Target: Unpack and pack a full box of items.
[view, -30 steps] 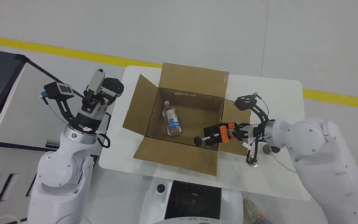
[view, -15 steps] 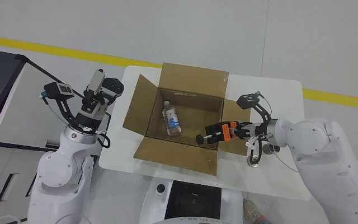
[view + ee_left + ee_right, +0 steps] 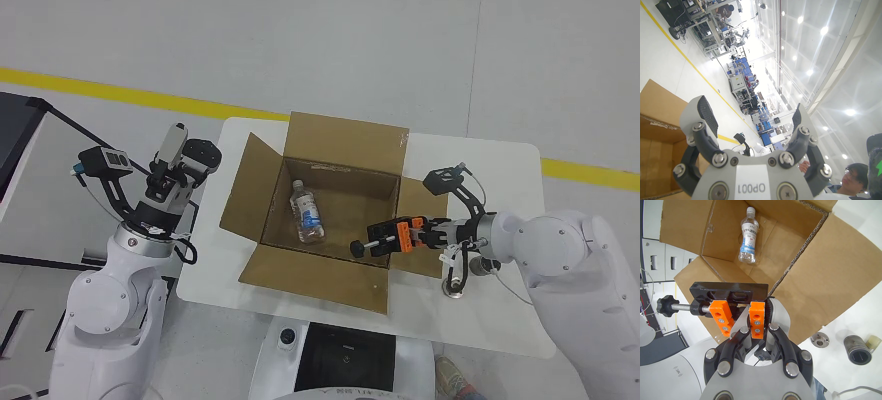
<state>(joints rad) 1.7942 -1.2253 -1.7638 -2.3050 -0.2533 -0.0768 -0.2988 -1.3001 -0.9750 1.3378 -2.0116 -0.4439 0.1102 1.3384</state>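
The open cardboard box (image 3: 345, 135) at the middle of the table (image 3: 500, 170) holds one clear bottle (image 3: 308, 212) lying flat. Right jaws pinch a black-and-orange vise (image 3: 385, 240) above its near right corner; left jaws spread, beyond the table's left edge.

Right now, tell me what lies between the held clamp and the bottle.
Only the box's bare cardboard lies between clamp and bottle, in the top and right wrist views; the right gripper holds the clamp.

One bottle (image 3: 308, 212) is lying left of centre in the box (image 3: 340, 170); the clamp (image 3: 385, 240) is overhanging its near-right corner, the far-right floor offering room.
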